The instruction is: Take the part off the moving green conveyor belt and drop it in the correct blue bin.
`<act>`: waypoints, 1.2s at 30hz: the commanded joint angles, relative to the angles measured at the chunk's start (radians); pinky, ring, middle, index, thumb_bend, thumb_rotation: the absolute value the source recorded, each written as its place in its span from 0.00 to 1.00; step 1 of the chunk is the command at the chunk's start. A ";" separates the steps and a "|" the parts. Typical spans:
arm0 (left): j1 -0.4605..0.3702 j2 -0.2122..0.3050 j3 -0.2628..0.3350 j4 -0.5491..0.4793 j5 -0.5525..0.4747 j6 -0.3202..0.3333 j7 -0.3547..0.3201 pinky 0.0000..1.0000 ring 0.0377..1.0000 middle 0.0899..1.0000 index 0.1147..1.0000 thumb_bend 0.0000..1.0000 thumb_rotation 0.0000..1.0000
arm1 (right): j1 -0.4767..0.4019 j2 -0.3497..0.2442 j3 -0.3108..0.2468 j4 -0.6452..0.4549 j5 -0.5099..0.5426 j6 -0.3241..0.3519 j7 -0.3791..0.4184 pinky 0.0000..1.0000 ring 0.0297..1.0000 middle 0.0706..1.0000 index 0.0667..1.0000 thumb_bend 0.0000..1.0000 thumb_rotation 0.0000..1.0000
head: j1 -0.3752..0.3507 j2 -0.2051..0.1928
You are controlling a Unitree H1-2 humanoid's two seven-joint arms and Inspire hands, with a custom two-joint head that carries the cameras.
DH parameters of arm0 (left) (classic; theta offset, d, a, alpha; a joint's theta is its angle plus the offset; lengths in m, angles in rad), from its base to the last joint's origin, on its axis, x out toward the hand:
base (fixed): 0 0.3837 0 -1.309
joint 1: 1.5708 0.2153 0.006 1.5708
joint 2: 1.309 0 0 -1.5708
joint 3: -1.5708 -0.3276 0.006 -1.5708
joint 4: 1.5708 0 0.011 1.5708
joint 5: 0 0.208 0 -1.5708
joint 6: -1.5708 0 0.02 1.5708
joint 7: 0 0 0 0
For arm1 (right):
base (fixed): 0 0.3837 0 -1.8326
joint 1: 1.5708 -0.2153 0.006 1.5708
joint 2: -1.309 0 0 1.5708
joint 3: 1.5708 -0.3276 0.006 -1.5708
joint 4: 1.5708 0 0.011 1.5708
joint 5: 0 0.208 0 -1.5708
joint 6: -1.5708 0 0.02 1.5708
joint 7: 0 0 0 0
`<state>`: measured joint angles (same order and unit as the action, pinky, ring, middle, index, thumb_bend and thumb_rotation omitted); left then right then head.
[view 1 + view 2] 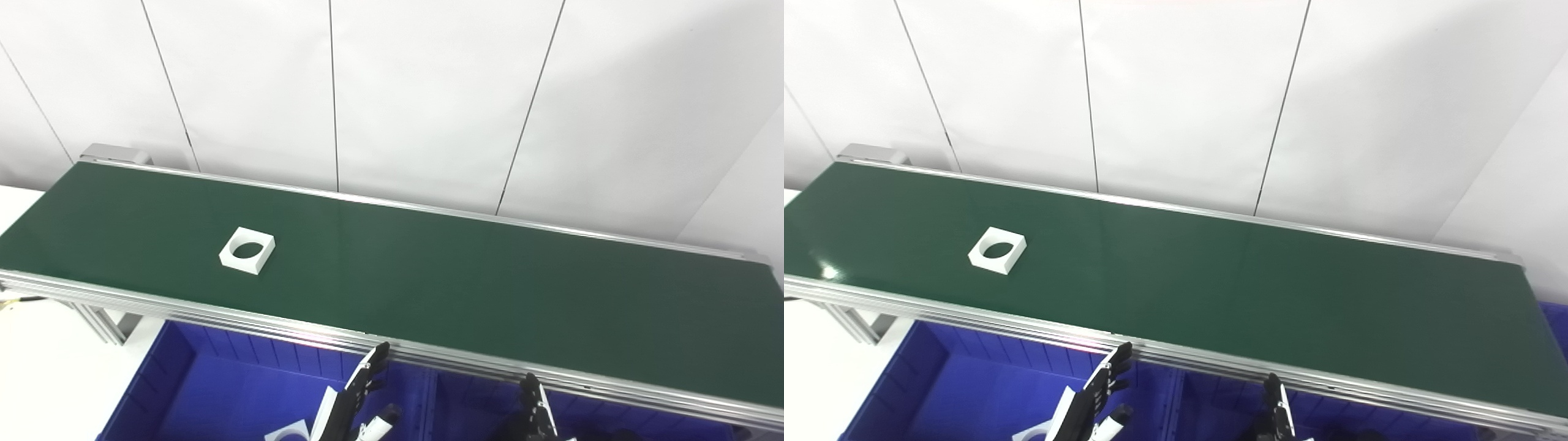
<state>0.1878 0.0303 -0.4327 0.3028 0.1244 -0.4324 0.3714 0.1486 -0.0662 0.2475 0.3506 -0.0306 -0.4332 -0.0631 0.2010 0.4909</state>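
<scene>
1. Landmark: the green conveyor belt (pixel 392 263) runs across the scene from upper left to lower right, with a white panelled wall behind it.
2. Part location: a white square part (pixel 247 250) with a round through-hole lies flat on the belt, towards its left end and nearer the front rail than the back rail. Nothing touches it.
3. Bins: a blue bin (pixel 184 380) sits below the belt's front rail at left. A second blue bin (pixel 471 404) adjoins it on the right, with a divider wall between them.
4. A white piece (pixel 288 433) is partly visible at the bottom edge inside the left bin. Its shape cannot be confirmed.
5. Left hand (pixel 358 401): held below the front rail, over the left bin, fingers extended and spread, holding nothing.
6. Right hand (pixel 534 411): held below the front rail, over the second bin. Only the upper fingers show, extended; whether it is spread or closed cannot be told.
7. Progress, as judged: the pick has not begun. Both hands are well apart from the part. Reach, grasp, lift and drop into the correct bin all remain.
8. View differences: the right eye view shows a further blue surface (pixel 1557 318) past the belt's right end; the left eye view does not. The left eye view shows more white tabletop (pixel 37 367) left of the bins.
</scene>
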 commanded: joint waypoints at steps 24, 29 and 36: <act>-0.193 0.209 -0.033 -0.316 0.374 -0.035 0.048 0.86 0.87 0.88 0.85 0.99 0.65 | -0.067 0.035 0.005 0.054 -0.017 -0.037 -0.019 1.00 0.99 0.98 1.00 0.86 1.00 | 0.046 -0.016; -0.307 0.245 0.047 -0.329 0.476 -0.025 -0.045 0.86 0.85 0.85 0.83 0.97 0.60 | -0.069 0.040 0.002 0.052 -0.005 -0.037 -0.011 1.00 0.99 0.99 1.00 0.85 1.00 | 0.052 -0.015; -0.462 0.334 0.111 -0.313 0.572 -0.009 -0.181 0.81 0.85 0.86 0.82 0.96 0.54 | -0.070 0.045 0.000 0.053 -0.002 -0.037 -0.010 1.00 1.00 1.00 1.00 0.84 1.00 | 0.050 -0.013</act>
<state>-0.2184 0.3370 -0.3406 0.0029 0.6717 -0.4379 0.2165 0.1036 -0.0363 0.2489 0.4246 -0.0331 -0.4343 -0.0780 0.2516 0.4771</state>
